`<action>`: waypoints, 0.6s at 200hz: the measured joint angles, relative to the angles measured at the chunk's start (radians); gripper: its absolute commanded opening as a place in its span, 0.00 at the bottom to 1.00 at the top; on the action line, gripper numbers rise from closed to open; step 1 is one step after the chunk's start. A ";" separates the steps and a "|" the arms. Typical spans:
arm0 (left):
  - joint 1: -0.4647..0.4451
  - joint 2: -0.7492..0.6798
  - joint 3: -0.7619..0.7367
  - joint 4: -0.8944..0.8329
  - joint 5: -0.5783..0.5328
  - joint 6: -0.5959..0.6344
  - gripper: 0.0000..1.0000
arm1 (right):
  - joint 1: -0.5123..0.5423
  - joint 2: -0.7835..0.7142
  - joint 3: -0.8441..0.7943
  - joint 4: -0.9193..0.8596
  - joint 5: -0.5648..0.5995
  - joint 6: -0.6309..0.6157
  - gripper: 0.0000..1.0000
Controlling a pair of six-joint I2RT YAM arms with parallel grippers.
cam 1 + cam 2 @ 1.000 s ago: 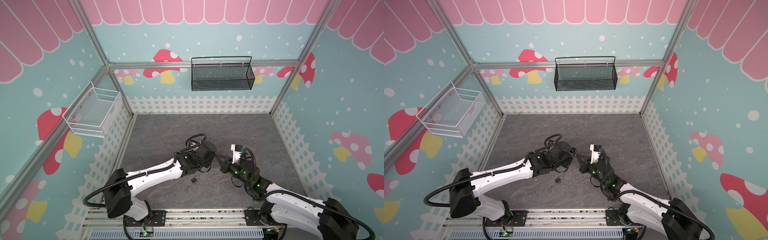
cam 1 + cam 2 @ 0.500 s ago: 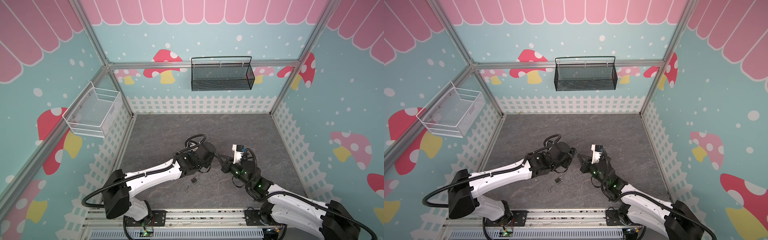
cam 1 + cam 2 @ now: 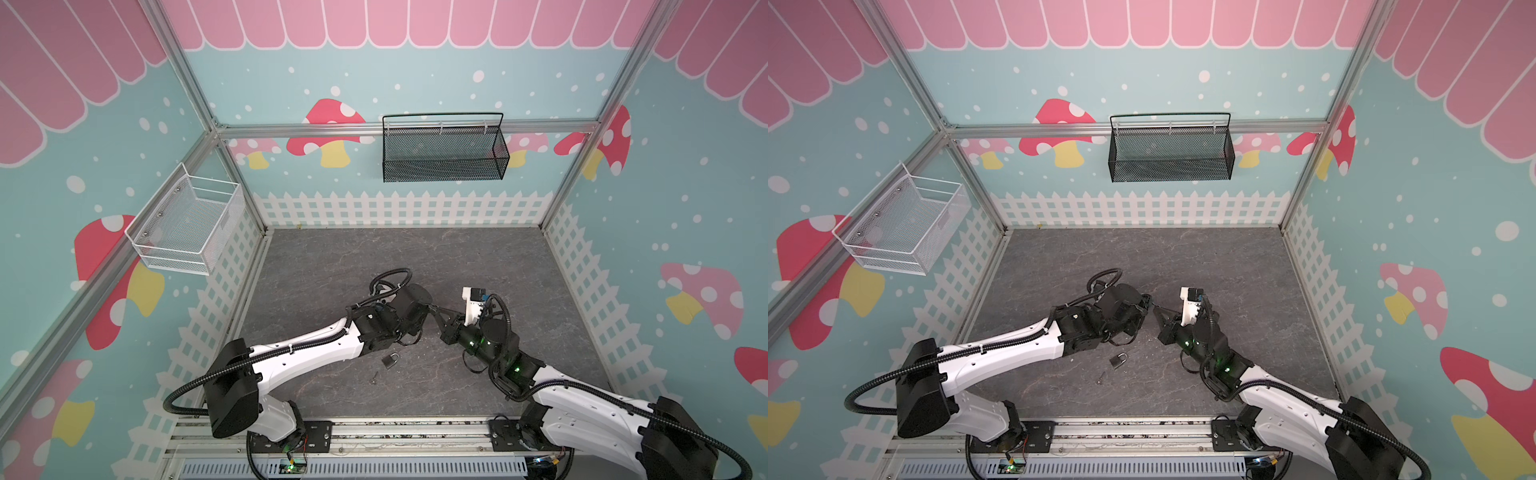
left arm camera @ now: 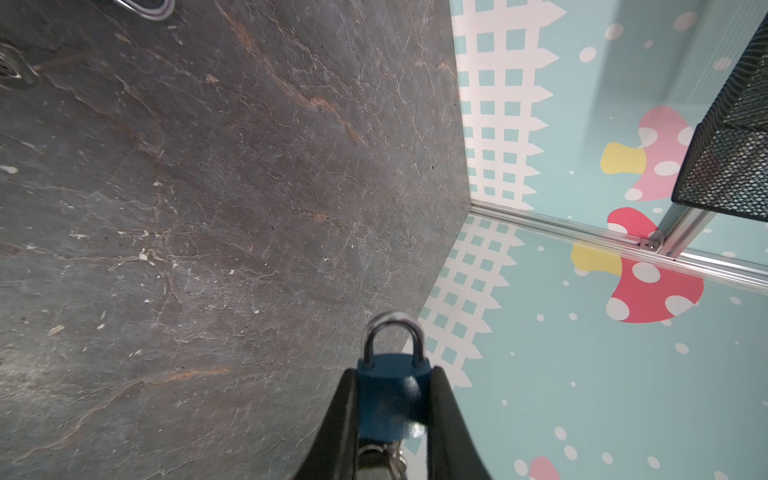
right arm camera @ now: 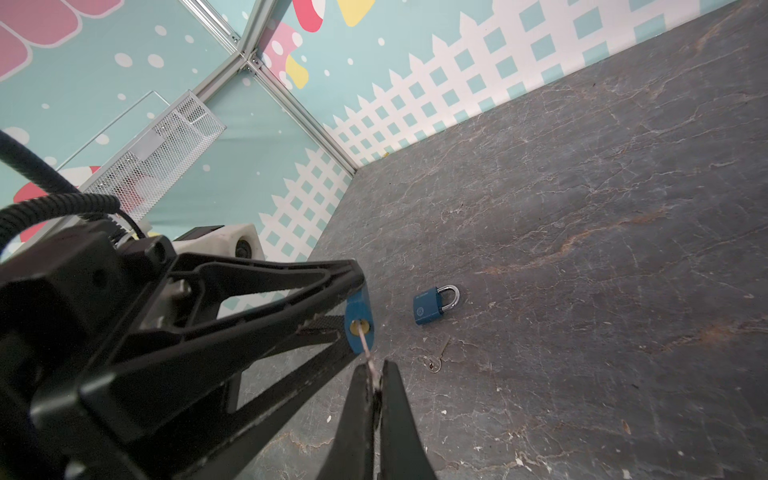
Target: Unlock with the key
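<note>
My left gripper (image 4: 393,371) is shut on a blue padlock (image 4: 392,399), gripping its body from both sides; the silver shackle (image 4: 392,332) sits with both legs in the body. In the right wrist view the padlock (image 5: 359,320) shows its brass keyhole, and a thin silver key (image 5: 365,347) is held with its tip at it. My right gripper (image 5: 375,365) is shut on the key's other end. In both top views the two grippers meet tip to tip above the middle of the floor: left gripper (image 3: 428,308), right gripper (image 3: 439,321).
A second blue padlock (image 5: 432,305) (image 3: 390,360) lies on the grey floor with a loose key (image 5: 436,357) (image 3: 374,377) beside it, below the left arm. A black mesh basket (image 3: 444,153) hangs on the back wall, a white wire basket (image 3: 187,226) on the left wall.
The right wrist has shifted very slightly sideways and back. Both grips and the left arm look the same.
</note>
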 measured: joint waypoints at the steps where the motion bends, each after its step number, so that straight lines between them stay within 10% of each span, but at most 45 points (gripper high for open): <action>1: 0.000 0.000 0.000 0.001 -0.001 0.000 0.00 | 0.000 0.000 0.000 0.000 0.000 0.000 0.00; 120: 0.007 -0.002 -0.009 0.023 -0.017 0.005 0.00 | 0.004 0.049 0.056 -0.038 0.011 -0.008 0.00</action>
